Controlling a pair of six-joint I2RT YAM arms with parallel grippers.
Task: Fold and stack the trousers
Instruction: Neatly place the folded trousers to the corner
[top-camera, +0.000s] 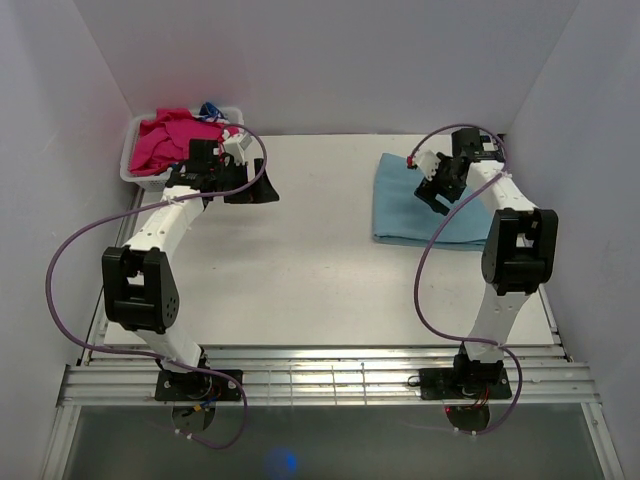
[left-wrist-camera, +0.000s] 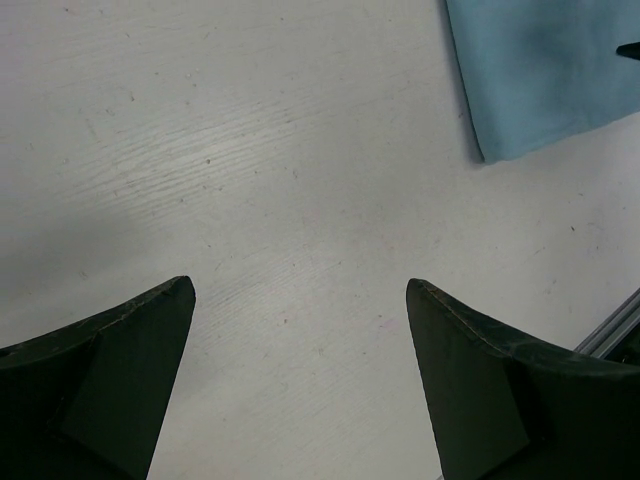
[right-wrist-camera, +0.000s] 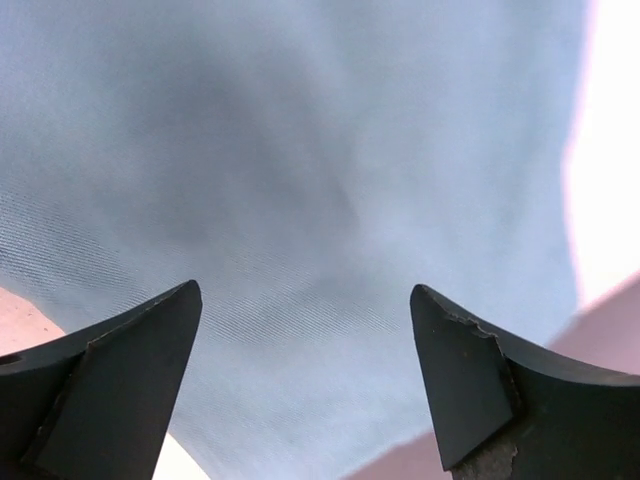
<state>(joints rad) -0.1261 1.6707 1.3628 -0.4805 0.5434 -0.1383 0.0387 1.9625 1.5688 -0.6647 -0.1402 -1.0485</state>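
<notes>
The light blue trousers (top-camera: 405, 205) lie folded into a flat rectangle on the right side of the white table (top-camera: 300, 260). My right gripper (top-camera: 432, 190) hovers just above them, open, with only blue fabric (right-wrist-camera: 300, 200) showing between its fingers (right-wrist-camera: 470, 370) and nothing held. One corner of the trousers (left-wrist-camera: 540, 70) shows at the top right of the left wrist view. My left gripper (top-camera: 250, 190) is open over bare table (left-wrist-camera: 300, 200) at the far left, well apart from the trousers.
A grey basket (top-camera: 135, 165) with magenta garments (top-camera: 175, 135) stands at the far left corner, just behind my left arm. White walls close in the table on three sides. A metal rail (top-camera: 320, 380) runs along the near edge.
</notes>
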